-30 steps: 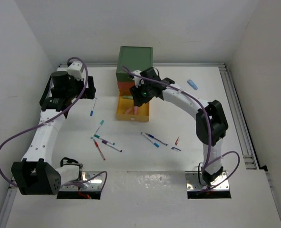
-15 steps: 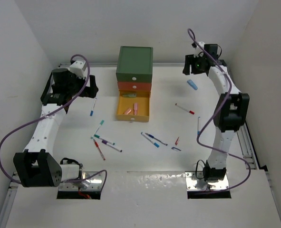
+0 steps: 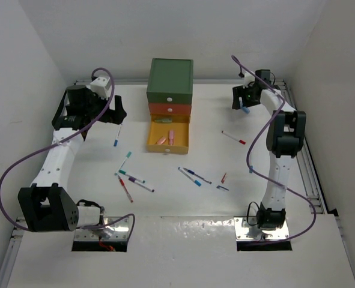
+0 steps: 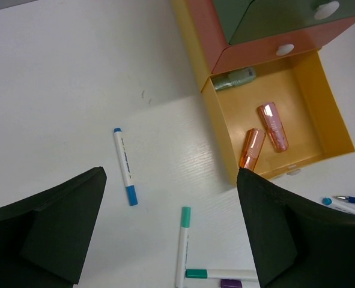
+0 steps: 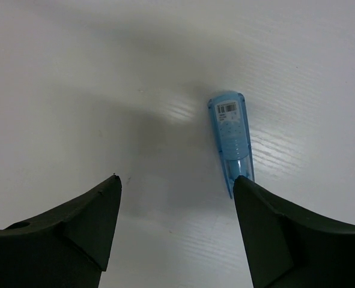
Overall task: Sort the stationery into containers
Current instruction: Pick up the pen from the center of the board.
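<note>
The containers are a small cabinet: a dark green top point(image 3: 170, 81), an orange-red drawer point(image 3: 169, 108) and a pulled-out yellow drawer point(image 3: 165, 148). In the left wrist view the yellow drawer point(image 4: 336, 111) holds a mint-green piece point(image 4: 234, 78) and two pink pieces point(image 4: 273, 126). My left gripper point(image 4: 171, 173) hangs open above a blue-capped pen point(image 4: 124, 166) and a teal-capped pen point(image 4: 182, 246), left of the drawer. At the far right my right gripper point(image 5: 177, 177) is open over bare table, with a light-blue flat piece point(image 5: 231, 135) by its right finger.
More pens lie loose: a cluster point(image 3: 132, 180) at front left, a few point(image 3: 194, 176) in the middle, a red-tipped one point(image 3: 233, 137) and a blue one point(image 3: 251, 161) on the right. A rail point(image 3: 300, 150) borders the right edge, and walls close the back and sides.
My right arm has swung from the yellow drawer to the far right corner, and its jaws have opened wider. Both pink pieces still lie in the drawer. The left arm barely moved.
</note>
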Controlling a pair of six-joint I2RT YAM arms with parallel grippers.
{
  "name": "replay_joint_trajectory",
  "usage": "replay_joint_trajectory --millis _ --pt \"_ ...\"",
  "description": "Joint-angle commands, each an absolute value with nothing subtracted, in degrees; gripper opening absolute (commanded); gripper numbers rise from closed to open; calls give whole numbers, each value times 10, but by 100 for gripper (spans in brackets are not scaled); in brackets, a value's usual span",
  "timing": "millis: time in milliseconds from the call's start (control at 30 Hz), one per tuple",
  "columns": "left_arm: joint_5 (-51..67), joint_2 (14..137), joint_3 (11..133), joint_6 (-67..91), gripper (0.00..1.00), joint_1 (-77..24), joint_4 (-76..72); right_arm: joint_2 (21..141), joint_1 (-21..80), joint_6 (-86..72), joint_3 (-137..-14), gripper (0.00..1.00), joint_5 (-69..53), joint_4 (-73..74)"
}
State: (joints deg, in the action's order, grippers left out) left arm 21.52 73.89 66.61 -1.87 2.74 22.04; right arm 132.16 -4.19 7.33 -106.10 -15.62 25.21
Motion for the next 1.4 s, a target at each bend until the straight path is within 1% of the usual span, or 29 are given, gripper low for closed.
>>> replay_joint_trajectory --millis 0,100,233,333,367,467,633,767,867,900,967,1000,1133,1300,1367 --pt "228 741 679 -13 97 33 217 1328 -55 88 -1092 74 -146 217" --pt "229 744 678 -13 97 31 217 1342 -61 90 -1097 73 -137 211" --pt "223 748 682 -8 97 29 218 1354 -65 94 -1093 70 -132 204" --pt "210 756 689 -5 96 26 225 1363 -65 97 -1094 61 -129 199" --pt "208 758 690 -6 96 25 228 1365 -65 96 -1096 57 -131 198" --pt "202 760 693 -5 96 25 231 1373 -65 96 -1098 51 -132 195" --pt "179 764 697 12 95 23 238 1383 -65 110 -1092 49 -127 193" --pt "165 769 701 14 94 22 247 1382 -65 121 -1081 42 -125 196" --pt "162 766 700 18 93 23 245 1375 -67 126 -1070 30 -122 197" --pt "159 766 697 22 92 22 242 1370 -67 124 -1065 24 -126 198" --pt "149 762 689 33 88 25 231 1353 -66 125 -1050 18 -132 200" --pt "149 755 684 35 87 25 225 1343 -67 126 -1045 13 -137 201" --pt "154 725 658 38 85 30 191 1276 -70 119 -1004 0 -163 200" --pt "161 701 642 34 85 37 196 1172 -72 82 -945 0 -214 214" --pt "168 687 625 30 85 41 199 1109 -67 80 -924 0 -261 231"
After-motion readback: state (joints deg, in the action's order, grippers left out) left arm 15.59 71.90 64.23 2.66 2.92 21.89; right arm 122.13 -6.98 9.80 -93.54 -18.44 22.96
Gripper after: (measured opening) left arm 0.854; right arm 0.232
